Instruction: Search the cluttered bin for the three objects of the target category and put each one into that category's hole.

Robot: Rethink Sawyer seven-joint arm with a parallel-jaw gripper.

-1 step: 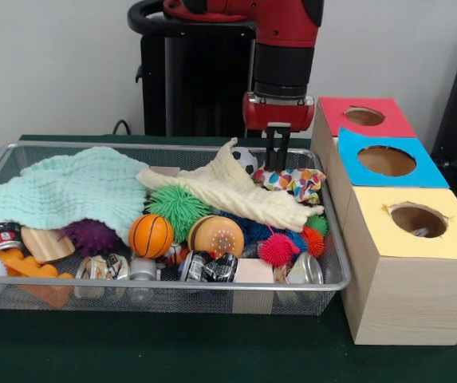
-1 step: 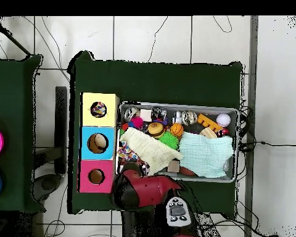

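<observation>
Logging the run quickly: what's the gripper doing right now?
Gripper: fingers close together over the bin's far right corner; nothing visibly held, fingers shut.

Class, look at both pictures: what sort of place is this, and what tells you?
Probably a robotics lab: a red robot arm hangs over a wire bin of toys on a green table, beside wooden boxes with coloured holed tops.

Wire-mesh metal bin under my arm, soft knit mint cloth, ribbed cream cloth, rubbery spiky balls, glossy basketball, wood-grain box topped with matt paper.
</observation>
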